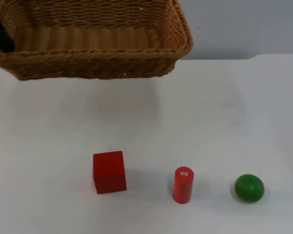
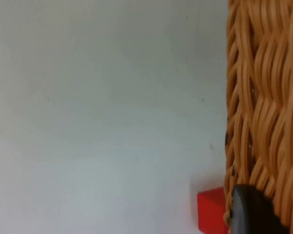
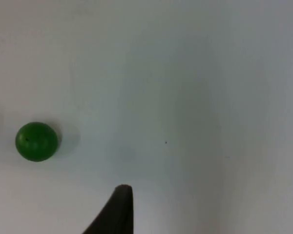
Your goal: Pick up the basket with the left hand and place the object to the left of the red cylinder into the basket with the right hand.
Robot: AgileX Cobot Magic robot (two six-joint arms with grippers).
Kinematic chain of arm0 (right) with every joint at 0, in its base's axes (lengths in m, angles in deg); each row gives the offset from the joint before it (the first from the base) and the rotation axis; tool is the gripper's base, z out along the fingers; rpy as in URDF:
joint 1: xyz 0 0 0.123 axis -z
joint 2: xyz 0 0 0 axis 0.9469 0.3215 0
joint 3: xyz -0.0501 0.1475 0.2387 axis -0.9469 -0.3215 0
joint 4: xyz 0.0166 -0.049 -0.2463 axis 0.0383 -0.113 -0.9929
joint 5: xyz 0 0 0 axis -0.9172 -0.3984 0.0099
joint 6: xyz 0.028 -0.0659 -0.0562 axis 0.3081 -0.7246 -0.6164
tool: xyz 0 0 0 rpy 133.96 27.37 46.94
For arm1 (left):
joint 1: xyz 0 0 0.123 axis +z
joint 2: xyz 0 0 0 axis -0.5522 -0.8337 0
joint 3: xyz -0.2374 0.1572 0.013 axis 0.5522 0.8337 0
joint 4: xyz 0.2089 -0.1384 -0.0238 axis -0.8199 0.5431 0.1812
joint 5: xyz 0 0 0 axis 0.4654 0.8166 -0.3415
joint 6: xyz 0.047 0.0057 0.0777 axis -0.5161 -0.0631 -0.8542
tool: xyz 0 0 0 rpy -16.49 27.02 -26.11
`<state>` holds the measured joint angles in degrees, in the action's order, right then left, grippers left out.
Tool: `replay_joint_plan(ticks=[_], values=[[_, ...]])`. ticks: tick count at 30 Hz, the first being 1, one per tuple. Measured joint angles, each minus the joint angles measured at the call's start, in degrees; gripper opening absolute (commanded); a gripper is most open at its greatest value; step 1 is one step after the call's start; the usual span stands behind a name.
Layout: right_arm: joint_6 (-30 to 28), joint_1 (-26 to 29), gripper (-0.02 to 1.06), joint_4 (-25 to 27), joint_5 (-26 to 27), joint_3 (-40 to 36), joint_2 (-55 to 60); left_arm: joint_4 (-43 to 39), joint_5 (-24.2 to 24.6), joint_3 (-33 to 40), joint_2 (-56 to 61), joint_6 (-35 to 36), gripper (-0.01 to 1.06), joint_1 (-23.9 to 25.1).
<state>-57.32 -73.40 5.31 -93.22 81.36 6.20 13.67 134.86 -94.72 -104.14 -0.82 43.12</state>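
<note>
Wicker basket (image 1: pixel 93 41) sits upper left of the top view, lifted off the desk (image 1: pixel 210 122), shadow on the surface below it. Left hand (image 2: pixel 251 212) is clamped on the basket's woven wall, one black fingertip against the wicker. Red cube (image 1: pixel 109 171) lies lower centre, left of the upright red cylinder (image 1: pixel 183 185); green ball (image 1: pixel 249 188) to the cylinder's right, all three apart. Right hand (image 3: pixel 118 210) hovers above bare desk near the ball; can't tell whether it's open or closed.

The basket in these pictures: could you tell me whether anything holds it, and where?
The left gripper holds the wicker basket by its rim, lifted off the table.
</note>
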Motion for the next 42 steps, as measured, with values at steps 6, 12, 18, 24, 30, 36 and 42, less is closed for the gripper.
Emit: replay_joint_plan(ticks=[6, 12, 18, 24, 30, 36, 42], values=[[-11.0, 0.0, 1.05, 11.63, -1.41, 0.0, 0.0, 6.06, -1.81, 11.03, 5.17, -5.17, 0.0, 7.98], [-15.49, -2.76, 1.05, 14.94, -1.77, 0.0, 0.0, 10.05, -2.75, 16.27, 6.04, -8.44, 0.0, 13.93], [-14.32, -13.58, 1.05, 12.71, 0.31, 0.0, 0.0, 10.91, -4.63, 19.43, 6.16, -9.3, 0.0, 17.53], [-7.57, -26.6, 1.05, 5.28, 4.33, 0.0, 0.72, 11.04, -7.25, 19.56, 6.26, -9.65, 0.0, 17.66], [-4.37, -39.34, 1.05, 2.56, 12.08, 0.0, 9.38, 11.04, -9.9, 19.56, 6.26, -9.3, 0.0, 17.66], [-4.94, -47.37, 1.05, -0.55, 17.6, 4.41, 23.7, 11.04, -11.54, 19.56, 6.26, -8.47, 0.0, 17.66], [-9.43, -48.0, 1.05, -1.17, 19.12, 15.55, 37.5, 11.04, -11.66, 19.56, 6.26, -8.22, 0.0, 17.66]])
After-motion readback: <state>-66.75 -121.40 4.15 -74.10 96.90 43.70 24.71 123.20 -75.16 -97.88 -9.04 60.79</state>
